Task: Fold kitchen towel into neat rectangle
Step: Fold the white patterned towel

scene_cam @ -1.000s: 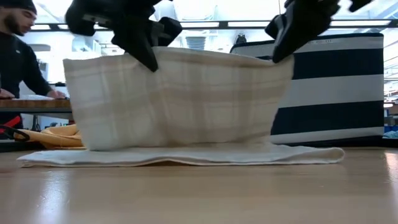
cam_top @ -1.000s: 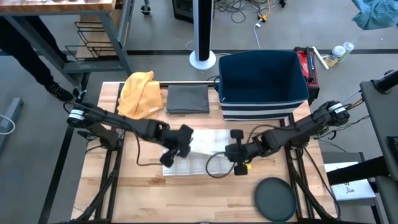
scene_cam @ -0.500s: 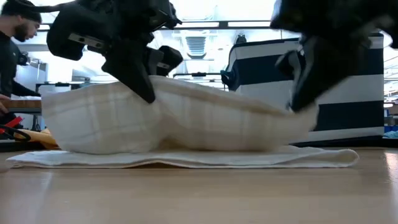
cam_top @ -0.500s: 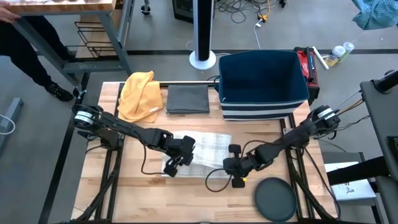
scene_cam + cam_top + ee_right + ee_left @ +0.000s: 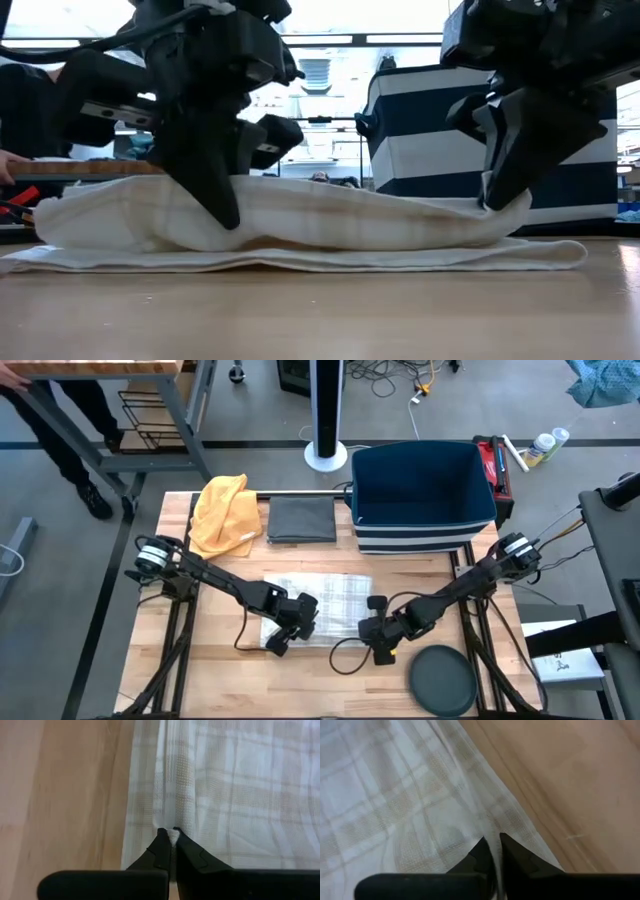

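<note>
Two pincers, left pincer (image 5: 283,632) and right pincer (image 5: 383,643), pinch the towel (image 5: 325,605) near the bench's (image 5: 330,670) front edge.

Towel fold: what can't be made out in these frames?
- High view: the towel's near edge, covered by the left gripper and right gripper.
- Low view: whether the folded edges line up; the bulging top layer hides the far side.
- Wrist views: the towel's outline, cut off by the frame.

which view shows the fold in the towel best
The low view: the white checked cloth kitchen towel shows side-on, its upper layer draped over the lower. The high view gives only its flat outline; both wrist views show just pinched weave.
</note>
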Controlling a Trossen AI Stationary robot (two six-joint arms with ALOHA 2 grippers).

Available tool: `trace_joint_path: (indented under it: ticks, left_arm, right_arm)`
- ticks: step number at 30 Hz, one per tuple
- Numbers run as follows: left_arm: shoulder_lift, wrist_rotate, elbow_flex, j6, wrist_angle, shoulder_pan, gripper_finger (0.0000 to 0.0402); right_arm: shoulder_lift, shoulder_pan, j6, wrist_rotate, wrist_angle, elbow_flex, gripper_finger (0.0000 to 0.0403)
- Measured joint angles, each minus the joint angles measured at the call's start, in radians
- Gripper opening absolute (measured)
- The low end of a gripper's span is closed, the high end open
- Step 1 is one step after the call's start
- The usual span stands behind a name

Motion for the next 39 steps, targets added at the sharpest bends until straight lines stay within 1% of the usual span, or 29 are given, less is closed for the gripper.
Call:
trace_joint_path:
  ticks: [3, 5, 10, 13, 17, 19, 22, 24, 28, 31, 33, 35, 37, 38, 39]
  left_arm:
    - [0.002, 0.005, 0.003, -0.01, 0.037, -0.001, 0.0023]
    - [0.002, 0.027, 0.003, -0.015, 0.036, -0.001, 0.0028]
    - [-0.004, 0.103, 0.004, -0.067, 0.026, -0.002, 0.0054]
    - [-0.007, 0.132, 0.029, -0.103, -0.082, -0.006, 0.008]
    - [-0.008, 0.103, 0.095, -0.105, -0.284, -0.007, 0.0117]
    - [-0.012, 0.077, 0.117, -0.105, -0.31, -0.007, 0.0136]
    - [-0.03, 0.074, 0.127, -0.113, -0.286, -0.006, 0.0164]
    - [-0.043, 0.075, 0.128, -0.124, -0.237, -0.007, 0.0181]
    - [-0.056, 0.092, 0.127, -0.161, -0.195, -0.009, 0.0209]
    - [-0.056, 0.083, 0.124, -0.199, -0.183, -0.009, 0.022]
    - [-0.054, 0.058, 0.114, -0.222, -0.145, -0.011, 0.0221]
    - [-0.054, 0.031, 0.097, -0.238, -0.098, -0.011, 0.0218]
    - [-0.052, -0.021, 0.084, -0.262, -0.037, -0.011, 0.0212]
    - [-0.052, -0.049, 0.078, -0.275, -0.006, -0.011, 0.0209]
    - [-0.05, -0.075, 0.074, -0.282, 0.025, -0.01, 0.0206]
  right_arm:
    - [0.0, 0.006, 0.008, 0.001, -0.033, 0.0, 0.0012]
    - [0.0, 0.006, 0.033, 0.0, -0.026, 0.0, 0.0025]
    - [0.0, 0.014, 0.055, 0.005, -0.031, 0.003, 0.0071]
    - [-0.005, 0.021, 0.061, 0.006, -0.093, 0.018, 0.0103]
    - [-0.025, 0.035, 0.078, 0.006, -0.166, 0.067, 0.0141]
    - [-0.044, 0.044, 0.077, 0.011, -0.182, 0.089, 0.0156]
    - [-0.071, 0.055, 0.079, 0.052, -0.178, 0.095, 0.017]
    - [-0.077, 0.057, 0.096, 0.094, -0.177, 0.086, 0.0173]
    - [-0.069, 0.057, 0.143, 0.096, -0.136, 0.051, 0.0168]
    - [-0.057, 0.058, 0.201, 0.094, -0.159, 0.027, 0.0158]
    - [-0.056, 0.057, 0.24, 0.112, -0.189, 0.016, 0.0151]
    - [-0.06, 0.057, 0.272, 0.17, -0.245, 0.005, 0.0145]
    - [-0.06, 0.048, 0.302, 0.248, -0.255, -0.009, 0.0139]
    - [-0.06, 0.035, 0.319, 0.271, -0.253, -0.019, 0.0136]
    - [-0.061, 0.014, 0.335, 0.272, -0.253, -0.027, 0.0132]
